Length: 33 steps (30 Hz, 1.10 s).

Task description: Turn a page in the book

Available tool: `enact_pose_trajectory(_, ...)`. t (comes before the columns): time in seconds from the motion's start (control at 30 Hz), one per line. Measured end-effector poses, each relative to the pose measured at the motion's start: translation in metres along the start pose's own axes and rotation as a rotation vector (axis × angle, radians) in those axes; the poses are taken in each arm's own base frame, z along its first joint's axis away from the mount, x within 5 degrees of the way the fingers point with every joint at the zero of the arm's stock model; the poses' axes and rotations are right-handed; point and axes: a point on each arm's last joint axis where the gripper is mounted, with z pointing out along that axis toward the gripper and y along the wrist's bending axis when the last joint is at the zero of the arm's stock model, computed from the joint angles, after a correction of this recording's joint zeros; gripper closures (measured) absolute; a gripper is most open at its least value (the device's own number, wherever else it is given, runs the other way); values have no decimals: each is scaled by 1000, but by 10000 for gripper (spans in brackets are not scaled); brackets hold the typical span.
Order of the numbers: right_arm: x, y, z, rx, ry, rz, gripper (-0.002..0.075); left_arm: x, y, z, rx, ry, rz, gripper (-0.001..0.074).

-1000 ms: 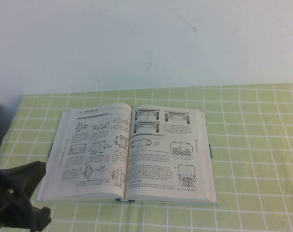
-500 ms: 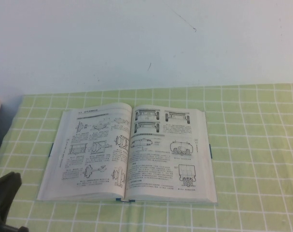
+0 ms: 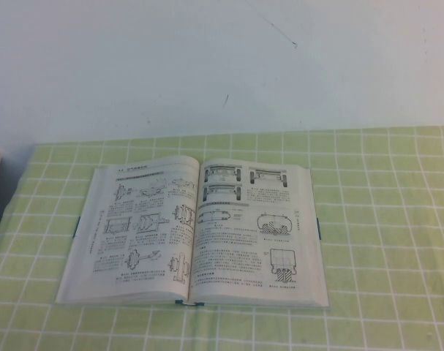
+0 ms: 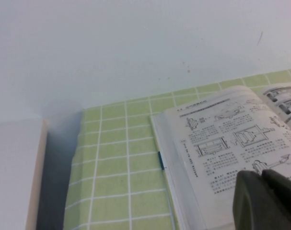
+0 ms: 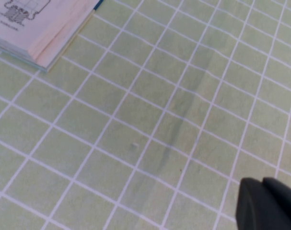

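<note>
Book (image 3: 196, 234) lies open, flat on tabletop (image 3: 382, 219). Left gripper (image 4: 267, 201) beside book, fingers look closed. Right gripper (image 5: 267, 203) closed, empty, away from book. Lift page (image 3: 254, 234) by outer edge, slowly.

obstacle: open book (image 3: 196, 232) mid-cloth | free: green checked cloth (image 3: 382, 219) on every side

Your left gripper (image 4: 266, 201) shows only at its wrist camera's edge, fingers pressed together. Your right gripper (image 5: 265, 203) hangs well above the table, fingers closed on nothing. Neither arm appears in the high view.
</note>
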Motion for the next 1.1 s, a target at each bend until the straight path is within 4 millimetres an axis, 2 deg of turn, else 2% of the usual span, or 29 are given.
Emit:
enact_pose_trajectory(0.33,0,0,0,0,0,0,727,9,-1,-3,-5,69,-7,738)
enact_pose_trajectory(0.57,0,0,0,0,0,0,727,17,1,-4,-43,163,-143,738)
enact_pose_trajectory(1.1,0,0,0,0,0,-2,727,18,2,-5,-56,172,-153,738)
